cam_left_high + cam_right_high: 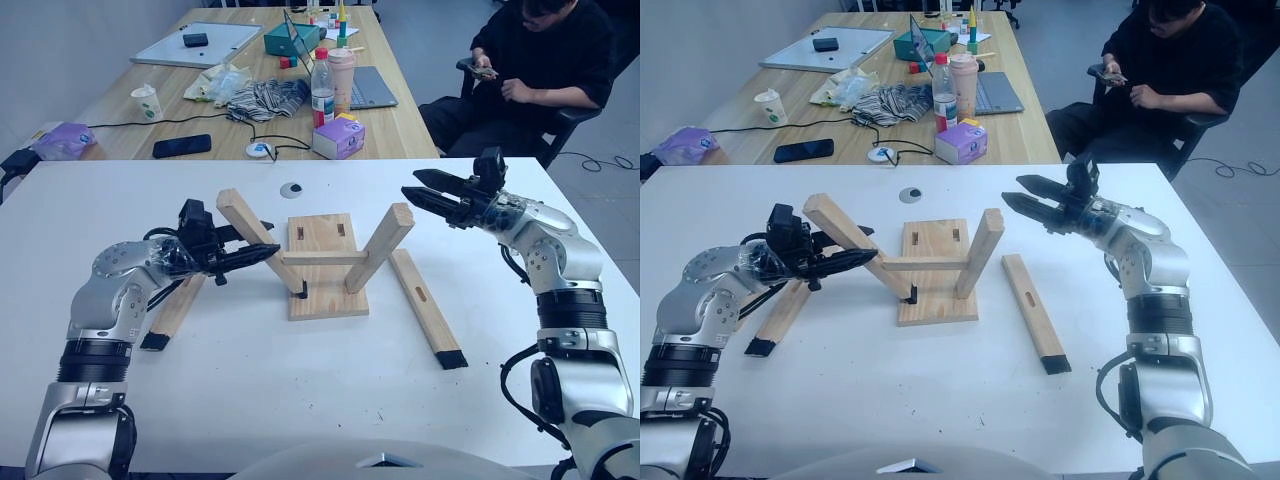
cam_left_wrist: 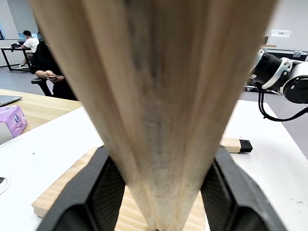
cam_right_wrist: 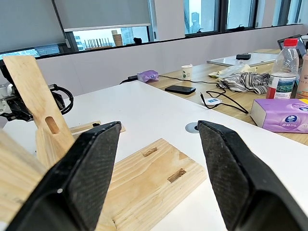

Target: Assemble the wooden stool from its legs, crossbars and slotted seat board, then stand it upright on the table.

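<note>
The slotted seat board [image 1: 327,290] lies flat in the middle of the white table. On it stands a frame of two splayed legs joined by a crossbar [image 1: 325,258]. My left gripper [image 1: 262,255] is shut on the left leg [image 1: 245,218], which sits tight between its fingers [image 2: 91,192]. The right leg [image 1: 382,245] leans rightward. My right gripper [image 1: 425,198] hangs open just above and right of that leg's top, holding nothing; its wrist view looks down on the seat board [image 3: 149,185]. One loose leg [image 1: 428,307] lies right of the board, another [image 1: 175,312] under my left arm.
A small grey disc [image 1: 292,189] lies on the table beyond the board. Behind is a wooden table [image 1: 180,120] crowded with a bottle, tissue box, phone and laptop. A person sits at the back right. The white table's front has free room.
</note>
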Robot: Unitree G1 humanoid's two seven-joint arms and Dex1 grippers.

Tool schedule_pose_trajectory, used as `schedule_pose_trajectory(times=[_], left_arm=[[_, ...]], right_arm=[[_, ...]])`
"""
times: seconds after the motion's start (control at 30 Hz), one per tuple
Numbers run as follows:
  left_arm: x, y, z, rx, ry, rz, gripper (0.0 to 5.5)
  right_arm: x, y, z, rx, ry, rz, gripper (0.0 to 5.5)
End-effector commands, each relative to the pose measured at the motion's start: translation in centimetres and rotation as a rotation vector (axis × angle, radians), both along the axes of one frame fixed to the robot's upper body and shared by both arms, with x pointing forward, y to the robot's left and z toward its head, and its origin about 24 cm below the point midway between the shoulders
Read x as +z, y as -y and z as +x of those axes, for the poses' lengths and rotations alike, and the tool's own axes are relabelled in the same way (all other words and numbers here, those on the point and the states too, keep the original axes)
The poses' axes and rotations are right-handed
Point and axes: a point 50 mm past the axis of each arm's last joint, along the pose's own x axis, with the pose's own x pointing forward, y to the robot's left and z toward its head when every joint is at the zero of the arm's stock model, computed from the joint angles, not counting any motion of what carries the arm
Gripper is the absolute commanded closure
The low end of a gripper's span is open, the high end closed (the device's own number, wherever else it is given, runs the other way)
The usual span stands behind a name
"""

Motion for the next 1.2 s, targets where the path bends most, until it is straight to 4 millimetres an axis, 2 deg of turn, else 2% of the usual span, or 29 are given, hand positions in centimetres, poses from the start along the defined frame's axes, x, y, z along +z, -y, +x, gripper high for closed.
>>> schedule_pose_trajectory(times=[0.03,0.3,0.53,0.87,1.2], left_arm=[[0.0,-0.4,0.3,0.039,0.026,0.057,3.44],[-0.7,0.3,-1.1,-0.038,-0.014,0.071,3.44],[-0.5,0.7,-1.8,-0.059,0.006,0.094,3.44],[-0.6,2.0,-1.4,-0.085,0.022,0.194,3.44],[-1.3,2.7,-0.9,-0.094,0.038,0.365,3.46]], right_arm=[[-0.2,-0.2,-0.2,0.007,-0.008,-0.02,2.55],[-0.5,-0.4,-0.3,0.012,-0.018,-0.028,2.55],[-0.9,-0.3,-0.5,0.008,-0.029,-0.038,2.55],[-1.2,-0.4,-0.6,0.001,-0.034,-0.045,2.55],[-1.4,-0.3,-0.7,-0.011,-0.032,-0.044,2.55]])
